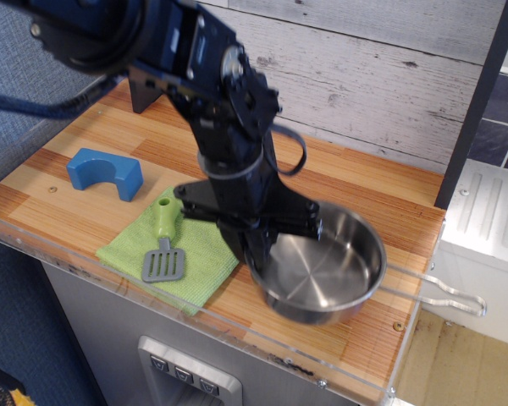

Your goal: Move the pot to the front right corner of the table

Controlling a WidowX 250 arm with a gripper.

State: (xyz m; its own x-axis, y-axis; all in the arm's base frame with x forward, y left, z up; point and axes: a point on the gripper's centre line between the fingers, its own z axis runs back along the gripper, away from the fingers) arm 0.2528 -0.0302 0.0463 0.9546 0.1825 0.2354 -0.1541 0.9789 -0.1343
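No words or labels can be read on anything here. The shiny pot (326, 266) is near the front right part of the table (356, 338), close to the clear front rim. It leans a little, and it is hard to tell if its bottom sits on the wood or hangs just above it. The pot is empty inside, with only bright reflections on the metal. Its long thin wire handle (440, 292) sticks out to the right, past the edge of the table. The black gripper (256, 245) pinches the left rim of the pot, with its fingers closed on the metal. The big dark arm (220, 110) reaches down from the back left and hides part of the table behind it. To the left of the pot lies a green cloth (173, 245), flat on the wood, and the gripper is just beside its right edge. On the cloth lies a small spatula (162, 245) with a green handle and a grey slotted blade. Farther left, well apart from the pot, sits a blue block (104, 173) with an arch cut in it. Behind the table is a pale wooden wall (381, 59).
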